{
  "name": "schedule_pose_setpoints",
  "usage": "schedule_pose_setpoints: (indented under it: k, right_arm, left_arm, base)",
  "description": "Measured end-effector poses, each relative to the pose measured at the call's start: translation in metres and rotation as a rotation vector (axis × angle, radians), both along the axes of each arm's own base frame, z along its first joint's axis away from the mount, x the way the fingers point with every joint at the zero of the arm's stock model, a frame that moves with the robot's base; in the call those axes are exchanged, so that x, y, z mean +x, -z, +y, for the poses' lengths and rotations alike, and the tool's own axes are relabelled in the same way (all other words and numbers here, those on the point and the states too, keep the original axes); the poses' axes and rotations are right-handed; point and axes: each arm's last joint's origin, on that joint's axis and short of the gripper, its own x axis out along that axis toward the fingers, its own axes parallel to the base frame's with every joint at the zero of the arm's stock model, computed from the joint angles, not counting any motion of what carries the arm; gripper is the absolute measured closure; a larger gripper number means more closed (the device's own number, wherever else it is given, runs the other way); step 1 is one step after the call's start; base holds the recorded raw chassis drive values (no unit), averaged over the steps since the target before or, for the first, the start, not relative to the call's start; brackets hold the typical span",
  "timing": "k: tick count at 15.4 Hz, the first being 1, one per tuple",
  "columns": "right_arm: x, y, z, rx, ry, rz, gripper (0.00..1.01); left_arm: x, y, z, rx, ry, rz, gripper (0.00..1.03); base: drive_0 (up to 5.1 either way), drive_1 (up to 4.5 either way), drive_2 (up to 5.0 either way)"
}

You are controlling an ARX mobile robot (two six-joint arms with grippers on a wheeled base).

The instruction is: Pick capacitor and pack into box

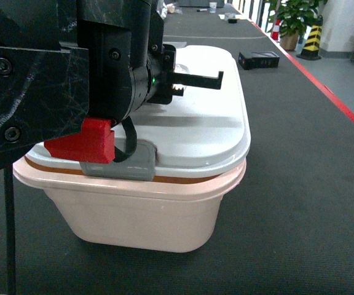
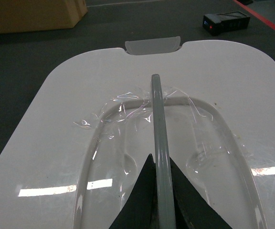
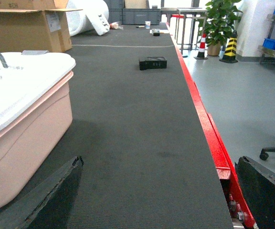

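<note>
Left end effector clamped on the grey handle of the white lid, lower centre of the left wrist frame. Lid sits on the peach box, centre of the head frame, on the dark surface. Right end effector spread apart over bare surface, box at left edge. Black device upper centre, cardboard carton upper left.
</note>
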Motion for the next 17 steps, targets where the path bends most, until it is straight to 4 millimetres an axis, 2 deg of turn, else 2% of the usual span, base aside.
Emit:
schedule_pose_setpoints:
  k: [12,15,17]
  right_arm:
    - [0.000,0.000,0.000,0.000,0.000,0.000,0.03]
    - [0.000,0.000,0.000,0.000,0.000,0.000,0.03]
    - [0.000,0.000,0.000,0.000,0.000,0.000,0.03]
  left_arm:
    - [-0.009,0.004,0.003,-0.001,0.008,0.015,1.01]
    - [-0.008,-0.007,0.005,-0.033,0.005,-0.052,0.68]
    - [-0.009,-0.025,0.010,-0.046,-0.015,-0.144,0.44]
  base:
    - [0.0,0.00,0.0]
    - [0.0,0.00,0.0]
    - [0.0,0.00,0.0]
